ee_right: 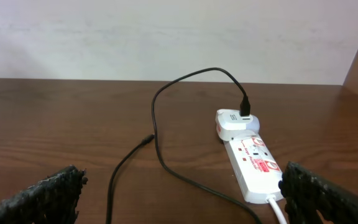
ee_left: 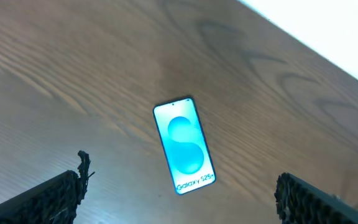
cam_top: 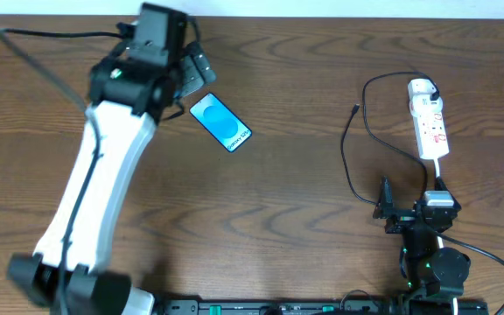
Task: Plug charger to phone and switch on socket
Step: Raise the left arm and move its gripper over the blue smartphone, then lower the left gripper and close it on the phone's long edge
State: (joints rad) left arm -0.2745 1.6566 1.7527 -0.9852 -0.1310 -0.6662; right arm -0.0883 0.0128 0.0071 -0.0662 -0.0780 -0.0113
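The phone (cam_top: 220,122) lies flat on the wooden table, blue screen up; in the left wrist view (ee_left: 184,145) it shows "Galaxy S25+" text. My left gripper (cam_top: 192,72) is open high above and beyond it, fingers spread wide (ee_left: 182,196), empty. The socket (cam_top: 429,119) is a white power strip at the right, with a white adapter plugged in its far end (ee_right: 235,124). The charger cable (cam_top: 350,162) loops from the adapter; its free plug tip (cam_top: 357,108) lies on the table (ee_right: 148,139). My right gripper (cam_top: 402,208) is open and empty (ee_right: 179,199), near the strip's cord end.
The strip's white cord (ee_right: 277,208) runs toward my right arm base (cam_top: 436,262). The left arm's white link (cam_top: 94,192) crosses the table's left side. A pale wall (ee_right: 166,37) stands behind the table's far edge.
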